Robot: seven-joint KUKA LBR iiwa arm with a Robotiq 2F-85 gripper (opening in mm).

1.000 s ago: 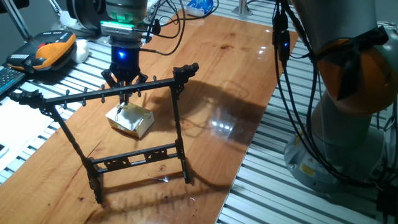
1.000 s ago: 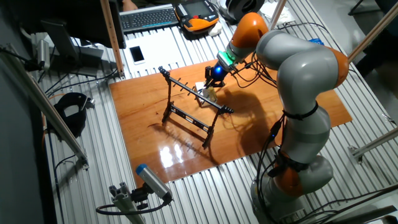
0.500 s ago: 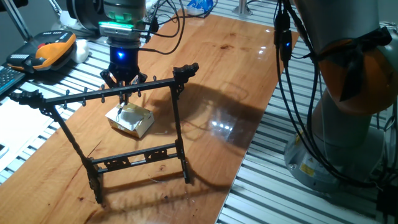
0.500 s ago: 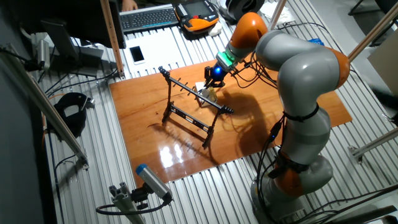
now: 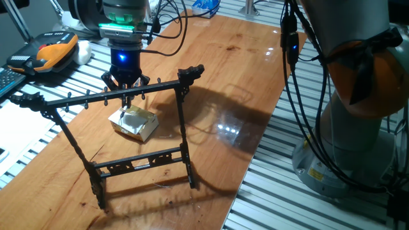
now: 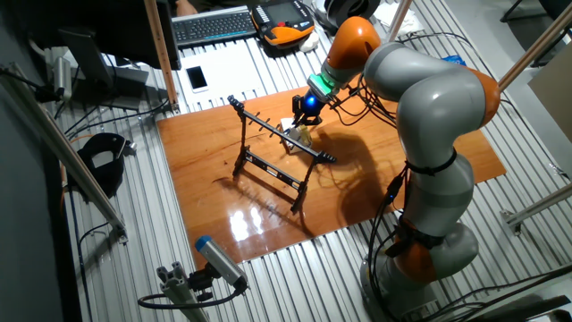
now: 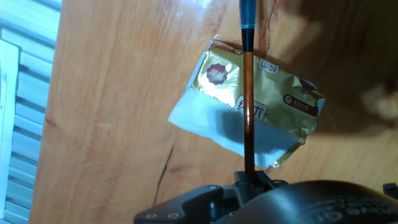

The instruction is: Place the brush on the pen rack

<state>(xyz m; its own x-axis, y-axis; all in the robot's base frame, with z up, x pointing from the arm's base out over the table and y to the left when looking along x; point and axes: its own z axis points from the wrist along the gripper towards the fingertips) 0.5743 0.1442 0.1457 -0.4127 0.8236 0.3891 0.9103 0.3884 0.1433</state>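
Note:
The pen rack (image 5: 115, 96) is a black ornate frame that stands on the wooden table; it also shows in the other fixed view (image 6: 277, 148). My gripper (image 5: 126, 85) hangs just behind the middle of the rack's top bar, above a gold and white box. It is shut on the brush (image 7: 248, 112), a thin brown stick with a darker far end that points down from the fingers over the box. In the other fixed view the gripper (image 6: 307, 109) is on the far side of the rack.
The gold and white box (image 5: 133, 122) lies on the table behind the rack, under the gripper (image 7: 249, 102). An orange pendant (image 5: 54, 50) and a keyboard (image 6: 214, 25) lie off the table. The arm's base (image 5: 358, 128) and cables stand at the right.
My gripper with the brush has hardly moved behind the top bar. The rack and the box have not moved.

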